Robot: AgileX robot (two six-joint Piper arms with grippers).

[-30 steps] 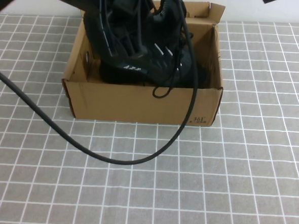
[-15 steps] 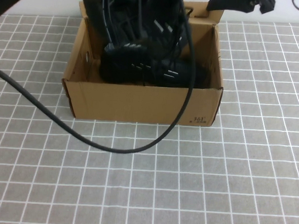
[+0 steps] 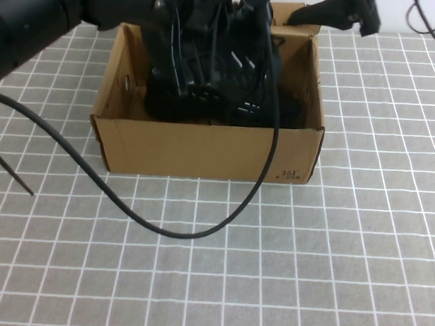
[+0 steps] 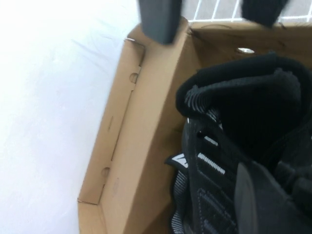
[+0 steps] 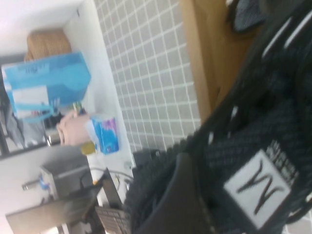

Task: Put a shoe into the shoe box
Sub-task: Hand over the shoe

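Observation:
The brown cardboard shoe box point(image 3: 203, 151) stands open at the far middle of the table, with its flap point(image 4: 117, 122) hanging out at the back. A black knit shoe point(image 3: 214, 96) with white dashes sits down inside it, heel opening point(image 4: 243, 97) upward. My left gripper point(image 3: 183, 57) reaches in from the upper left and is shut on the shoe's collar, with one finger point(image 4: 246, 195) pressed against the knit. My right arm point(image 3: 338, 9) comes in over the far right corner. Its gripper point(image 5: 187, 195) lies right beside the shoe's white tongue label point(image 5: 261, 187).
A thick black cable point(image 3: 176, 231) loops over the grey grid cloth in front of the box. A thin dark rod point(image 3: 10, 172) pokes in at the left edge. Beyond the table's side stand a blue carton point(image 5: 46, 83) and other clutter.
The shoe has stayed in about the same place. The right arm has come a little lower over the far right corner, and the left arm has swung in from the left.

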